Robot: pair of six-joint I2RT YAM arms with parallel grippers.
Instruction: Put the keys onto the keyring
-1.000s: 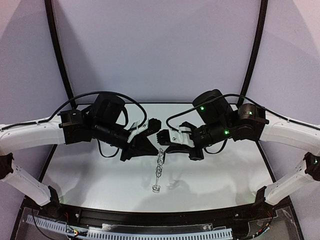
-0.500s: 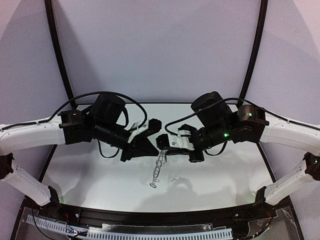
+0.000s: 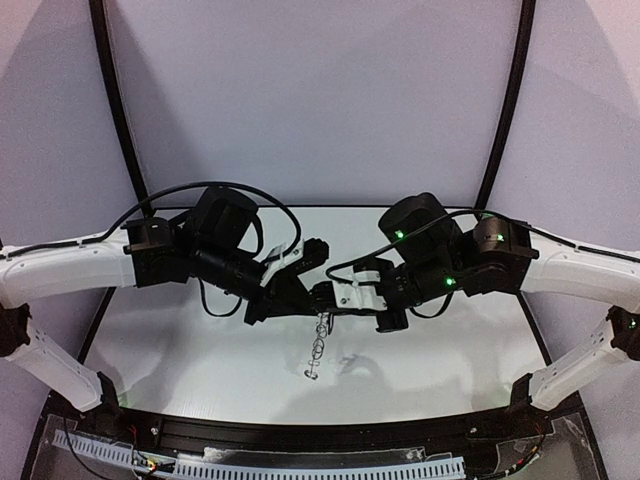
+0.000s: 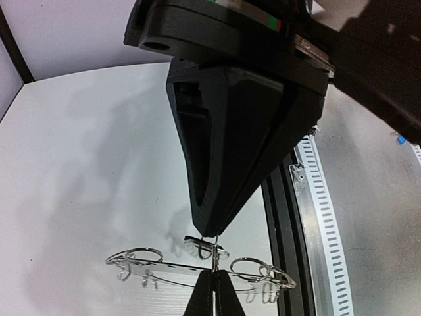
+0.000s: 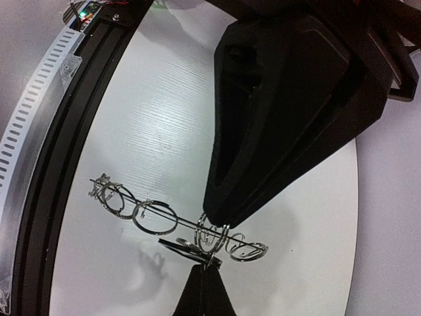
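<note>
Wire-looped keyring (image 5: 146, 209) between closed jaws

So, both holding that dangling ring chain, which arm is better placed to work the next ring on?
Probably right: the right end effector holds the small flat piece beside the coiled ring, while the left end effector pinches the ring itself, steadying it.

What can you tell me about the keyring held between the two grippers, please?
The keyring is a string of thin, shiny silver wire rings of differing sizes along a slim straight strip, apparently metal. It hangs over the white table, casting a faint shadow. The shut left gripper and shut right gripper pinch its upper part from opposite sides, tip to tip; the rest dangles free.
</note>
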